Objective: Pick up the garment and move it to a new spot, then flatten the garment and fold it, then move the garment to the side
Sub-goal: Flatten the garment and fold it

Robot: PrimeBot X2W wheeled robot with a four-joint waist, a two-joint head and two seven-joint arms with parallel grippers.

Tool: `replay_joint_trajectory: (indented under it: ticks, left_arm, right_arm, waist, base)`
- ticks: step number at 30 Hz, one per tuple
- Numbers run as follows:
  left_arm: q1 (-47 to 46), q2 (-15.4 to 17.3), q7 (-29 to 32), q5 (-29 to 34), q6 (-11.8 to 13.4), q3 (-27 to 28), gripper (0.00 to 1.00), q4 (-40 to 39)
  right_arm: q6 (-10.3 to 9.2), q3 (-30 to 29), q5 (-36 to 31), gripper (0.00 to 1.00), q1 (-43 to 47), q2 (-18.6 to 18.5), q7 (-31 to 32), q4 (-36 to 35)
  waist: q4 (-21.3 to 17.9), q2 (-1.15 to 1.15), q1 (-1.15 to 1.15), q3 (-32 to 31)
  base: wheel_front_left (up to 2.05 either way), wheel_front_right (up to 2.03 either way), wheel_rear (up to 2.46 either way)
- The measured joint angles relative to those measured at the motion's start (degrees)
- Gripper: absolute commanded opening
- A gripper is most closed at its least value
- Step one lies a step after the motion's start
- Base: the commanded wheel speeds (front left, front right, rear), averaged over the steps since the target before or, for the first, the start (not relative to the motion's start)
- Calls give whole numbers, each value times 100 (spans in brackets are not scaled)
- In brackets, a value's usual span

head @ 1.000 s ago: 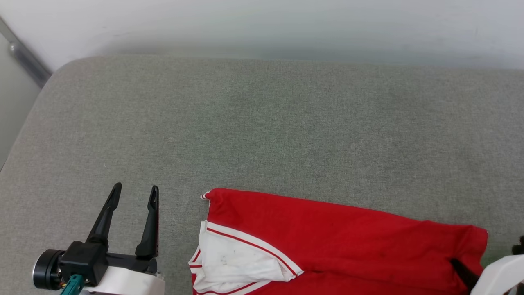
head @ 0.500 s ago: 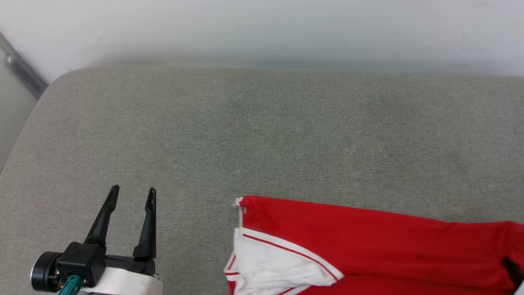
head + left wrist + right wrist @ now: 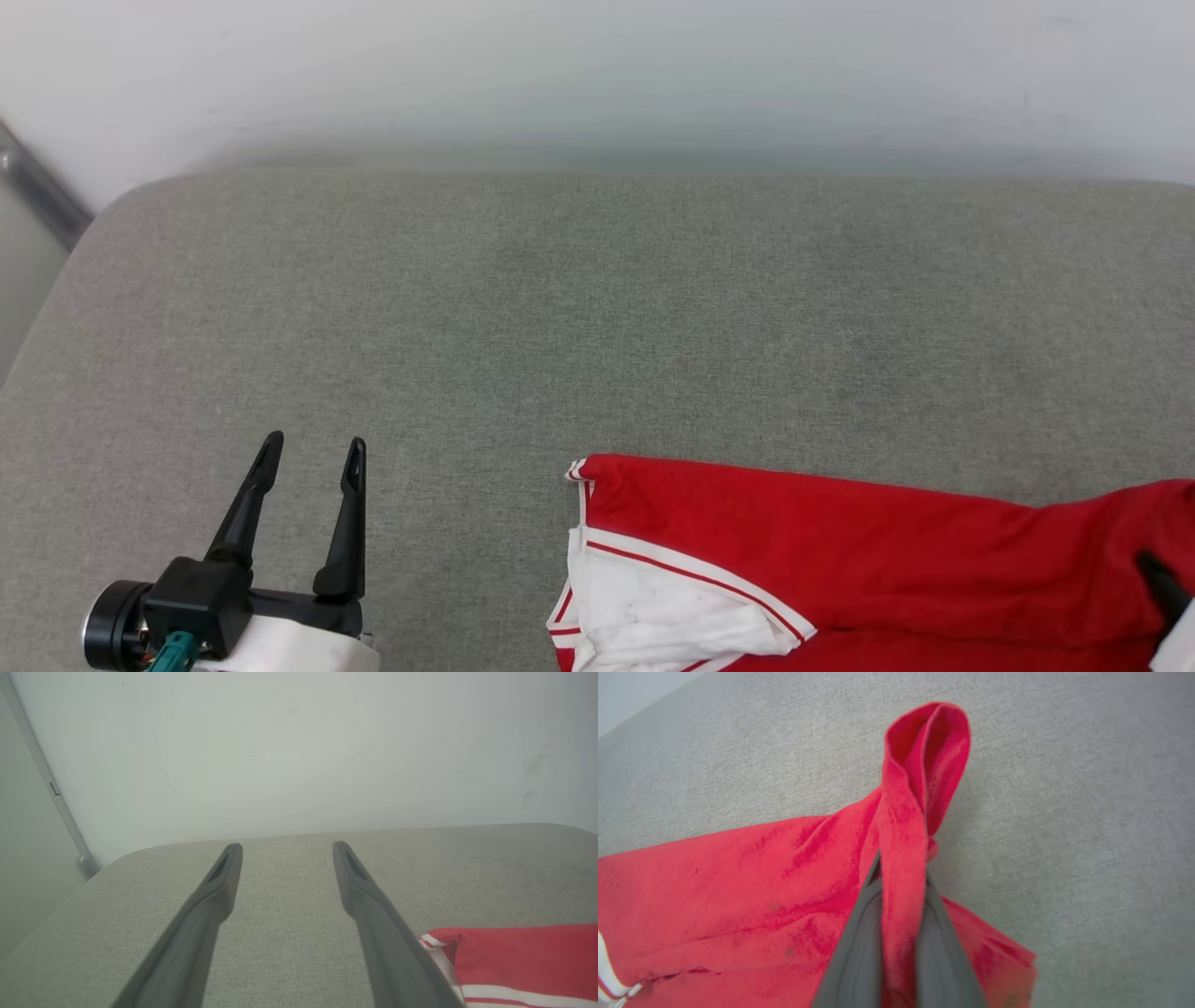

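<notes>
Closest in, the right gripper (image 3: 902, 868) has its two fingers pressed together on a pinch of the garment (image 3: 738, 882). A narrow fold of red cloth runs up between the fingers and curls over into a loop above their tips. From that pinch the cloth slopes down and spreads out to the gripper's left, lying on the grey upholstered surface (image 3: 597, 308).

In the head view the garment sits along the near edge, right of centre, with its red body creased and rising toward the lower right corner, where a dark finger shows against it. At its left end a white sleeve (image 3: 653, 616) with red-and-white striped trim lies folded on top of the red. No lettering or number is visible.

The left gripper (image 3: 314, 443) is at the lower left, near the garment but apart from it — its fingers are spread wide with nothing between them, hovering over bare upholstery.

Beyond both, the grey surface stretches back to a rounded far edge. Behind that stands a pale wall (image 3: 597, 75), with a metal strip (image 3: 37, 191) running slantwise at the far left.
</notes>
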Motion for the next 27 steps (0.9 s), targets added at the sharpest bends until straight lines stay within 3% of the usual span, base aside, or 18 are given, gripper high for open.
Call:
replay_joint_trajectory:
  ticks: [15,20,27]
  left_arm:
    - [52,-30,0,-75,0,-75,100,96]
    - [50,-31,0,-110,0,-118,100,142]
    - [12,-5,0,-156,0,-207,100,198]
  right_arm:
    - [-1,1017,347,0,537,1174,1221,-1905]
    - [-1,1461,758,0,474,1332,1332,-2004]
    - [-1,2356,1823,0,253,1344,635,-1396]
  waist:
    - [35,0,-1,-148]
    - [113,0,0,-153]
    - [311,0,-1,-138]
  base:
    - [0,0,0]
    - [0,0,0]
    - [0,0,0]
